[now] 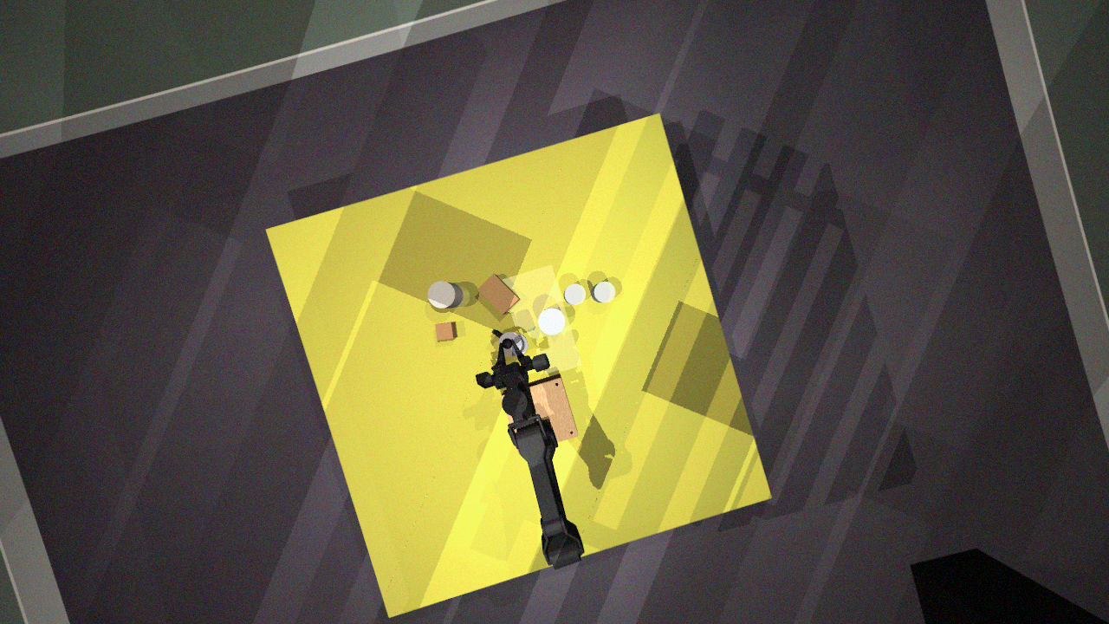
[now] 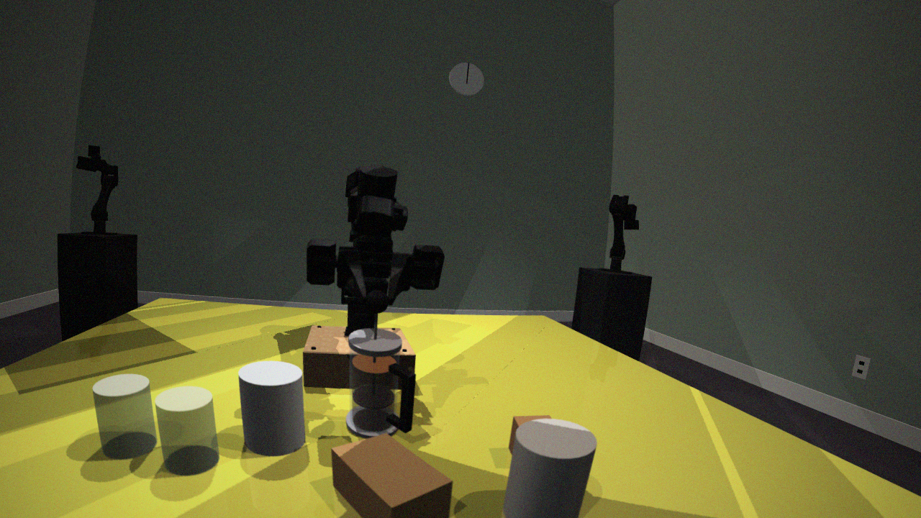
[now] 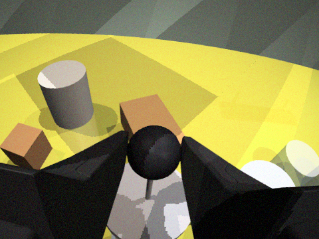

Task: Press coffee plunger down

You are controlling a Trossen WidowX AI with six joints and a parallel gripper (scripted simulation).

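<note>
The gripper [image 3: 154,155] was closed on the black knob [image 3: 154,153] of the plunger, one dark finger [image 3: 95,168] pressed against each side of the ball. Below the knob a short length of thin rod [image 3: 149,187] ran down to the grey lid [image 3: 148,210] of the coffee press [image 2: 378,386], so the knob sat close above the lid. The press stood upright on the yellow table [image 2: 579,399], its black handle [image 2: 404,399] turned to the viewer's right in the exterior view. Just behind the press, toward the arm's base, lay a wooden block [image 2: 328,360]. Beside the press on the exterior view's left stood a grey cylinder [image 2: 271,406], and farther that way two pale cylinders [image 2: 185,421]. Beyond the press from the wrist, a brown box [image 3: 148,113] lay nearest, with a smaller brown cube [image 3: 26,145] and another grey cylinder [image 3: 66,93] to its left.
</note>
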